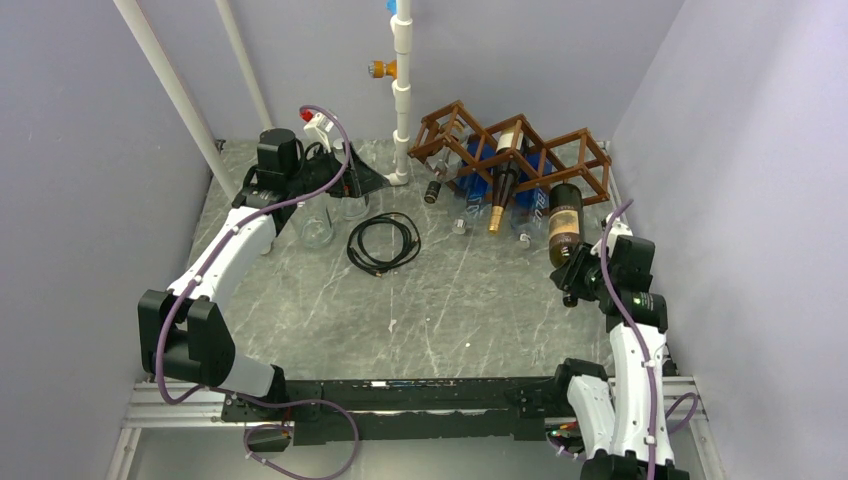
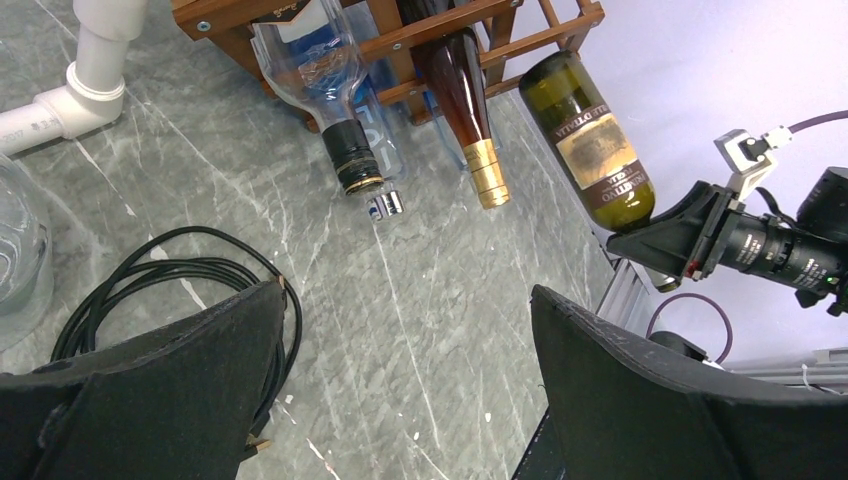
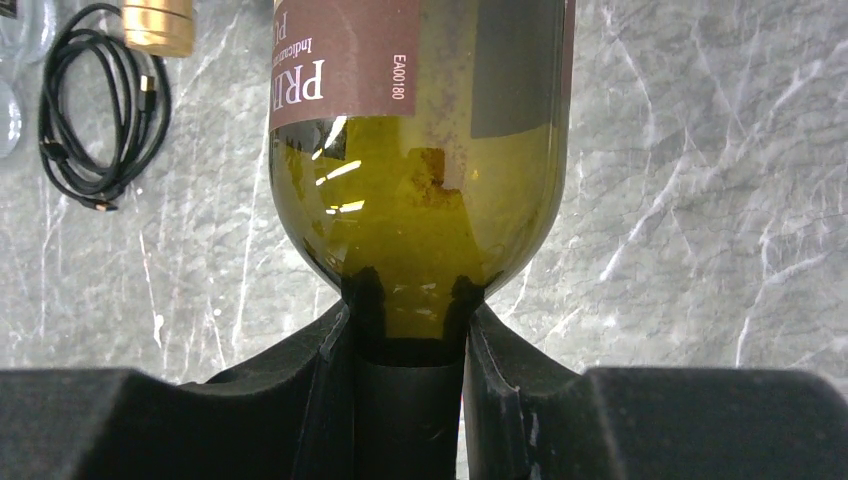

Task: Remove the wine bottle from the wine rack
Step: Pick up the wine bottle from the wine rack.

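The brown wooden wine rack (image 1: 520, 150) stands at the back right of the table. An olive-green wine bottle (image 1: 565, 222) with a brown label is held in the air just in front of the rack's right end, base toward the rack and neck pointing to the near side. My right gripper (image 1: 572, 268) is shut on that neck; in the right wrist view the fingers (image 3: 330, 390) clamp the dark neck just below the bottle's shoulder (image 3: 415, 200). In the left wrist view the same wine bottle (image 2: 590, 140) hangs from the right gripper (image 2: 655, 240). My left gripper (image 2: 405, 300) is open and empty at the back left.
Other bottles stay in the rack: a dark one with a gold cap (image 1: 497, 195) and clear bluish ones (image 1: 470, 190). A coiled black cable (image 1: 383, 242) lies mid-table. A clear glass (image 1: 318, 232) stands under the left arm. White pipes (image 1: 402, 90) rise at the back.
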Controlling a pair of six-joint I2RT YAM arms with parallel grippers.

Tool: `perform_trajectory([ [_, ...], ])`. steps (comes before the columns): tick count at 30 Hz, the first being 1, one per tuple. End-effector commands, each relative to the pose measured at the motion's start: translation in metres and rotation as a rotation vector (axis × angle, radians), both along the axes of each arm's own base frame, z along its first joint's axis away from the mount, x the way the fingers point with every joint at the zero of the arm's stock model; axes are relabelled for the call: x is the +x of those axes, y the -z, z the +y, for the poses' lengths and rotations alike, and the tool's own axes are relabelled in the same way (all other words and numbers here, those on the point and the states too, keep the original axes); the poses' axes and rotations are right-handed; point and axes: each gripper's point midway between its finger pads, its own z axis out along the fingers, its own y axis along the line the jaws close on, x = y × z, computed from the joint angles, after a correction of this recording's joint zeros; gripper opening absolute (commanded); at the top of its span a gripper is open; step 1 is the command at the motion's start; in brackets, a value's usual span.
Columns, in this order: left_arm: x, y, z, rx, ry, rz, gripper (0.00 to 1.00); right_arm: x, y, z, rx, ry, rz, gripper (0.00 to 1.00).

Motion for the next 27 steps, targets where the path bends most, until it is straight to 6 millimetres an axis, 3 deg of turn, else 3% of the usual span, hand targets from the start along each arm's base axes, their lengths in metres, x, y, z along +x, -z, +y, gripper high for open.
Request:
perform_trajectory([
  [1, -0.001, -0.036, 0.0, -0.007, 0.007, -0.115, 0.99, 0.015, -0.068, 0.001, -0.027, -0.014, -0.227, 0.0],
  [13, -0.009, -0.046, -0.005, -0.011, 0.047, -0.159, 0.99, 0.0, -0.105, 0.01, -0.039, -0.06, -0.309, 0.0],
  [27, -0.042, -0.056, -0.035, 0.063, 0.176, -0.305, 0.99, 0.002, -0.145, 0.036, -0.046, -0.289, -0.408, 0.0],
])
